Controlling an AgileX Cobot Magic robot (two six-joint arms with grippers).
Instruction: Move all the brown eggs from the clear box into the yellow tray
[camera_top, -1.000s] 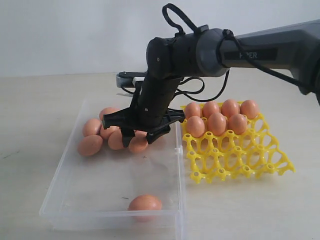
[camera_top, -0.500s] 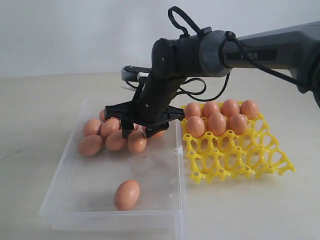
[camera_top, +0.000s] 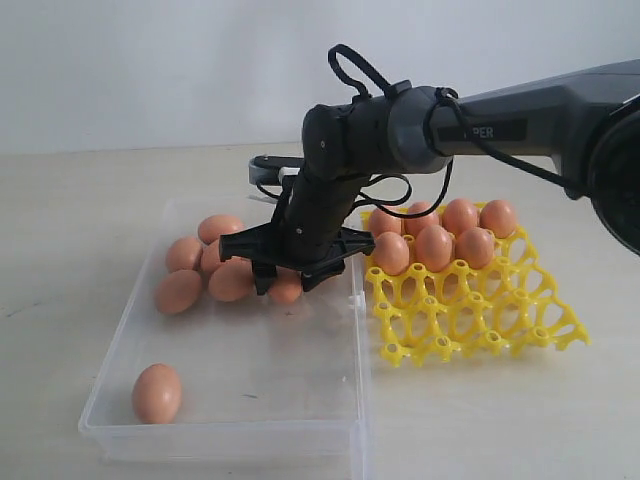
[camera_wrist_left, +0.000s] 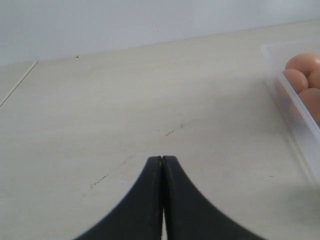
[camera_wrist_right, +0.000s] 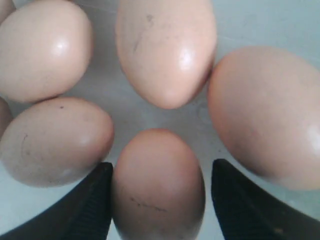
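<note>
The right claw (camera_top: 285, 283) hangs spread over the cluster of brown eggs (camera_top: 228, 280) at the far end of the clear box (camera_top: 270, 370). One egg (camera_wrist_right: 157, 182) lies between its two fingers, which sit just beside it without visibly squeezing. A lone egg (camera_top: 157, 392) lies in the box's near left corner, the yellow tray (camera_top: 470, 315) beside the box's right wall holds eggs (camera_top: 433, 247) in its two far rows, and the left claw (camera_wrist_left: 162, 167) is pressed together over the table (camera_wrist_left: 100, 110) outside the box.
</note>
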